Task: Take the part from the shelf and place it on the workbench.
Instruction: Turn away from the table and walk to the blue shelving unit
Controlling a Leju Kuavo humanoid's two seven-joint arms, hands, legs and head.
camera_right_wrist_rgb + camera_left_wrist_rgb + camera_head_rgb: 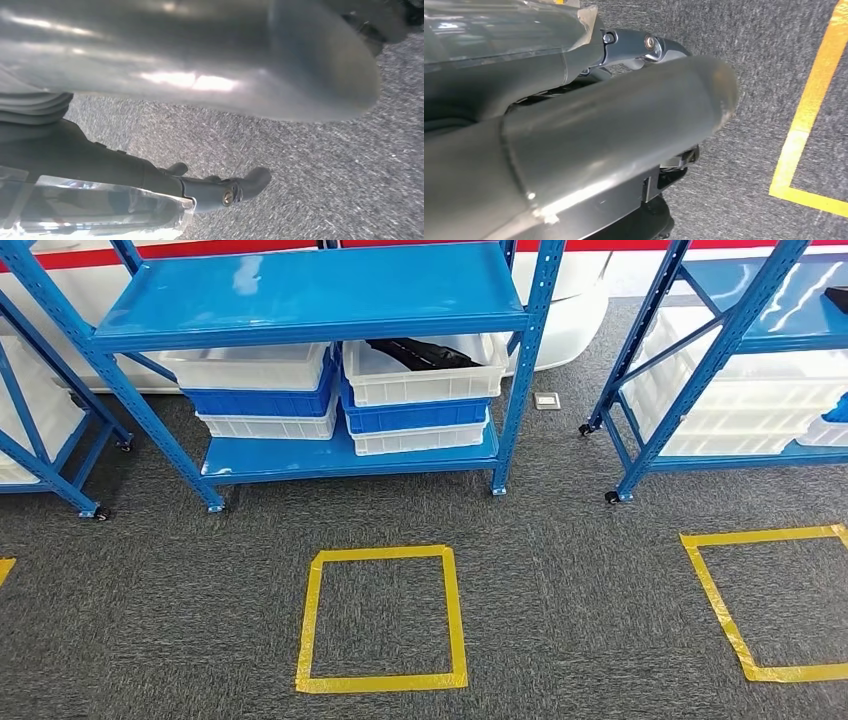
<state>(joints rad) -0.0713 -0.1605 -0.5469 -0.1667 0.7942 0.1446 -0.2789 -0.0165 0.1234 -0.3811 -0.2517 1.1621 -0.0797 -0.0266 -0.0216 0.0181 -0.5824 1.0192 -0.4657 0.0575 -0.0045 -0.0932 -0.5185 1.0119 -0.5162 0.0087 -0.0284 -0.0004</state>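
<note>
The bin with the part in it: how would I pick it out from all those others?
Find the blue shelf unit straight ahead, above the yellow floor square. On its lower shelf stand two stacks of bins; take the right one. Its top white bin alone holds a black part.

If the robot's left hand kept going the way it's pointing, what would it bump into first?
Most likely the grey carpet. The left hand hangs toward the floor holding nothing, with a yellow tape line off to one side. How far off the floor is, I can't tell.

head view high, facing down at shelf [310,300], wrist views close above shared carpet [749,60]
</note>
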